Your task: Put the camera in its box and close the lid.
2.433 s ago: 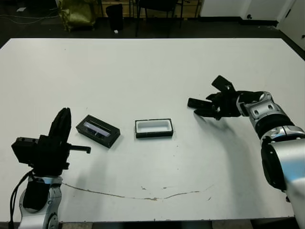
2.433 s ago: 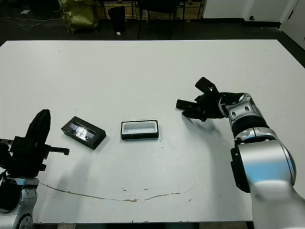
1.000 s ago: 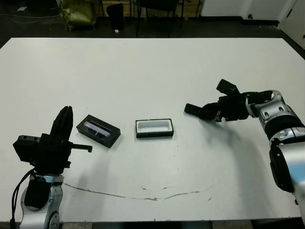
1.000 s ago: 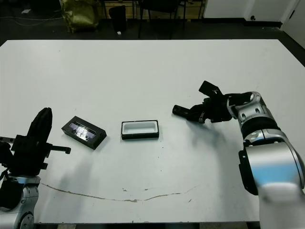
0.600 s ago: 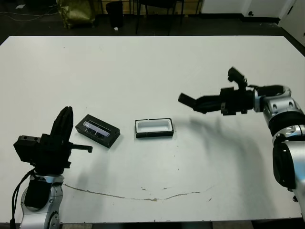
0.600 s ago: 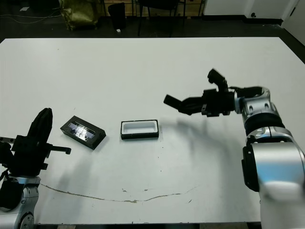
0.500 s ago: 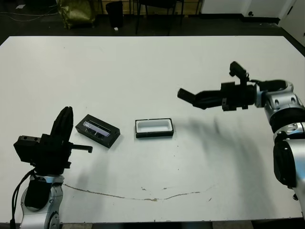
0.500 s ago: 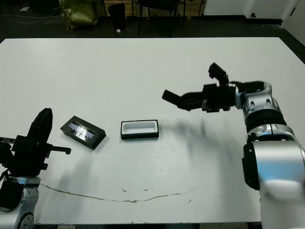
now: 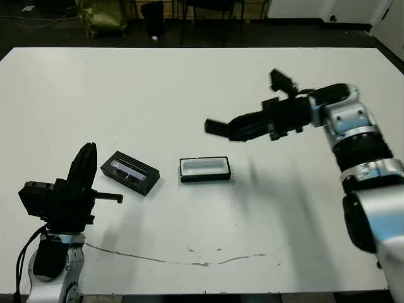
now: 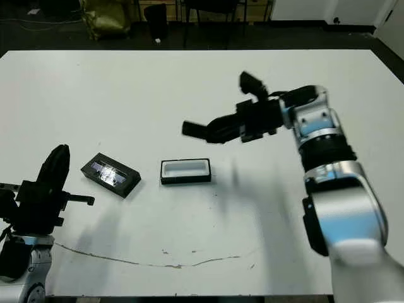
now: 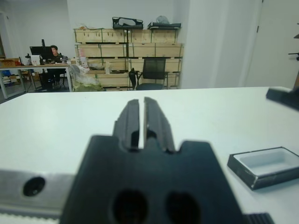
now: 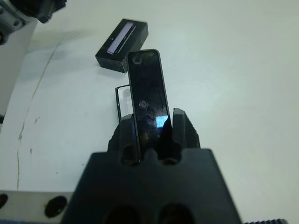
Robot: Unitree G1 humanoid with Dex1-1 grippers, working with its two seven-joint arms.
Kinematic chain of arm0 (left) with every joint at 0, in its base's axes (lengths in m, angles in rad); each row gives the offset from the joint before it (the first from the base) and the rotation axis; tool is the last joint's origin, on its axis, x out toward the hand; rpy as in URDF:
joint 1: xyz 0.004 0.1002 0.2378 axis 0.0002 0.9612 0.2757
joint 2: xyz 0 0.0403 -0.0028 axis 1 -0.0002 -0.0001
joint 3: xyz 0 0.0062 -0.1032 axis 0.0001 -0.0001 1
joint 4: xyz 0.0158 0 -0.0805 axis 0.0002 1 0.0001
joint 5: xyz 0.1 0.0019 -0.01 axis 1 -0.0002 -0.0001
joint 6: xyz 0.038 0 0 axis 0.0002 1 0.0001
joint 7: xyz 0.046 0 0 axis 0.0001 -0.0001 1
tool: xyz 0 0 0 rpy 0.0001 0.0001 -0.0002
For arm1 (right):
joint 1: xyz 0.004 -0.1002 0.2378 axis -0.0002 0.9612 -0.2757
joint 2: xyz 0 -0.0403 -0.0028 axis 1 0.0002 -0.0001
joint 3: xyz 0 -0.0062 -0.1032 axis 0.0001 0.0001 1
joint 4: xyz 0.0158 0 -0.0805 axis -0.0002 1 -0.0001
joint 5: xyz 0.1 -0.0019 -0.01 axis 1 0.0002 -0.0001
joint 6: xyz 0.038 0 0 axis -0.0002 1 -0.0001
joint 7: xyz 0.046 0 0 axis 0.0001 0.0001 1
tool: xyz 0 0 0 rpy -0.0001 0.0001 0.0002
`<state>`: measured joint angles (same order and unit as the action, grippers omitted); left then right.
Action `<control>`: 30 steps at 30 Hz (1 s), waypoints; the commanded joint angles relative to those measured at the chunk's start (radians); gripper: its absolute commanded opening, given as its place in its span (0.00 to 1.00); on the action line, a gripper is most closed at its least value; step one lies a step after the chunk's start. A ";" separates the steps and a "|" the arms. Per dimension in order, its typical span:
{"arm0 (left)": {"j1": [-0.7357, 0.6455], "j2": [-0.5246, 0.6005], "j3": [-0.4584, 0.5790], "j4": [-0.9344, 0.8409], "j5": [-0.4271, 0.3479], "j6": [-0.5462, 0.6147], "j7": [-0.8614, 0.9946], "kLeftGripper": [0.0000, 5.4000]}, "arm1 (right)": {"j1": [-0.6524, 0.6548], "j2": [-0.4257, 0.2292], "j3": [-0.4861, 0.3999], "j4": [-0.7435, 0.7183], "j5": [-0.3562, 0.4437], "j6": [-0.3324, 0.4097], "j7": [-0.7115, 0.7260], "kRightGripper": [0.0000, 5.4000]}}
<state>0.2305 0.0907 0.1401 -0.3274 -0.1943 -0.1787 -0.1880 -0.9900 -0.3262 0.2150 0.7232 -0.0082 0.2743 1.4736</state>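
Your right arm reaches out level above the surface, its claw [image 9: 243, 128] clamped on the camera [image 12: 148, 95], which juts forward past the fingertips. Your left arm sits low at the near left, its claw [image 11: 140, 116] upright, fingers nearly touching, holding nothing.

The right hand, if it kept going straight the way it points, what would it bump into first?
Probably the box. The right hand holds the camera, whose tip points over it, with the lid farther along. Height above the table is unclear.
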 commanded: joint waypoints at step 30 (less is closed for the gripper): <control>0.003 0.002 -0.002 0.006 -0.003 0.018 0.003 0.00 | 0.117 0.009 0.149 -0.238 0.035 0.080 -0.165 0.07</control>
<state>0.2272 0.0868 0.1369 -0.3326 -0.1965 -0.1683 -0.1850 -0.8872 -0.3095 0.3515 0.4704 0.0393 0.3739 1.3165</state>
